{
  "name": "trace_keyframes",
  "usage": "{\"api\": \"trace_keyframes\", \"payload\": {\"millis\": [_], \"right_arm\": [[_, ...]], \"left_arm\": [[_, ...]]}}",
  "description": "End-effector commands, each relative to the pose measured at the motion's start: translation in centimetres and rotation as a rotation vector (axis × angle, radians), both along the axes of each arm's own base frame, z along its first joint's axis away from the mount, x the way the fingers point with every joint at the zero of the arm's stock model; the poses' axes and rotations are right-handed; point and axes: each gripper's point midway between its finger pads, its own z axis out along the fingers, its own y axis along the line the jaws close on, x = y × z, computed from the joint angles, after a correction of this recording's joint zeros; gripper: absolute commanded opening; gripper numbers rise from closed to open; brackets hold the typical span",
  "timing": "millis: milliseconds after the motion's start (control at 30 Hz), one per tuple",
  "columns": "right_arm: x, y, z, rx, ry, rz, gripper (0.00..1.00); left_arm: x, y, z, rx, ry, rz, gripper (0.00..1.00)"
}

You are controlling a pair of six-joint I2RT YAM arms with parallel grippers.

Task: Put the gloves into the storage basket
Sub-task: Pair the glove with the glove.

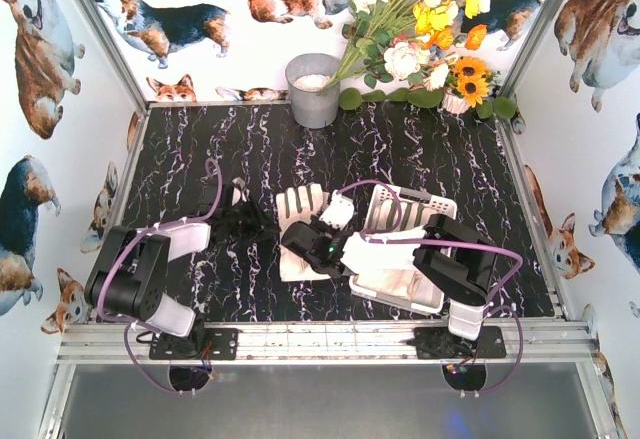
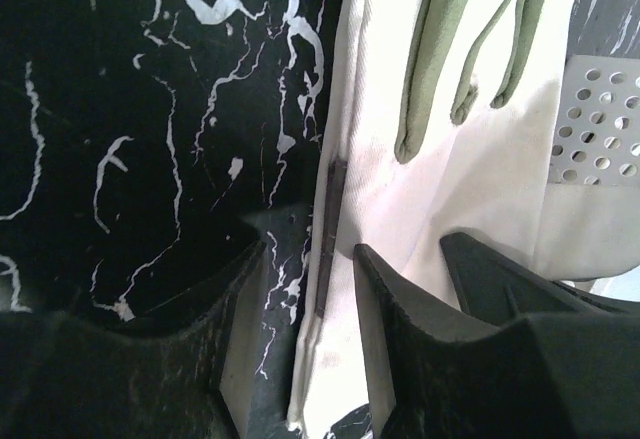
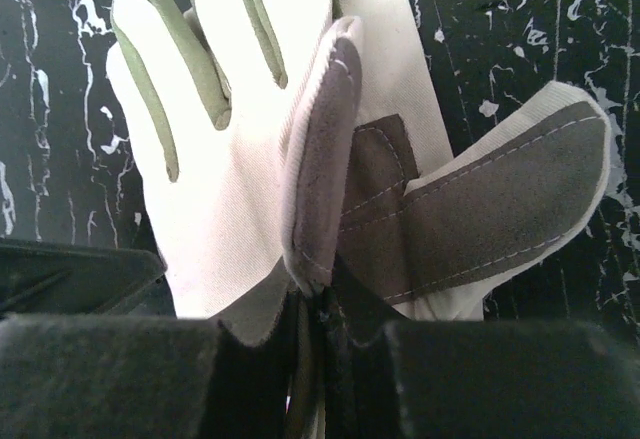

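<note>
From above, a cream work glove [image 1: 298, 209] lies flat on the black marble table [image 1: 200, 149], with the white storage basket [image 1: 435, 204] just right of it under the right arm. Left wrist: the left gripper [image 2: 310, 269] stands partly open, straddling that glove's edge without gripping it. Right wrist: the right gripper [image 3: 318, 319] is closed, pinching a fold of a grey-patched glove [image 3: 325, 159]

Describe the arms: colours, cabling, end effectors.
Both match. The left arm and right arm have black joint housings, white link covers and a purple cable looping along each. The left end effector and right end effector have matte black, wedge-shaped fingers. Black base plates sit on the aluminium rail.
</note>
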Motion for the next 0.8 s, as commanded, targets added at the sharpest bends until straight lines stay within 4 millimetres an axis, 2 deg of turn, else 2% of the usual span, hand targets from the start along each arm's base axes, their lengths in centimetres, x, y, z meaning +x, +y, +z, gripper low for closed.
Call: {"api": "trace_keyframes", "payload": {"millis": [0,233,367,600,767], "right_arm": [[0.7,-0.1,1.4,-0.035,-0.023,0.014,0.14],[0.4,-0.8,2.6,-0.126,-0.016,0.106,0.44],[0.6,-1.2,3.3,-0.145,0.002,0.183,0.51],[1.6,-2.5,4.9,-0.114,0.011,0.294,0.57],[2.1,-3.5,5.3,-0.096,0.038,0.328,0.59]], "left_arm": [[1.4,-1.2,0.6,-0.013,-0.048,-0.033,0.34],[2.1,-1.6,-0.6,0.022,-0.036,-0.068,0.18],[2.1,-1.2,-1.4,0.056,-0.014,-0.070,0.13],[1.4,-0.3,-2.4,0.107,0.016,-0.063,0.11],[1.0,0.8,-2.7,0.156,0.032,-0.037,0.09]]}}
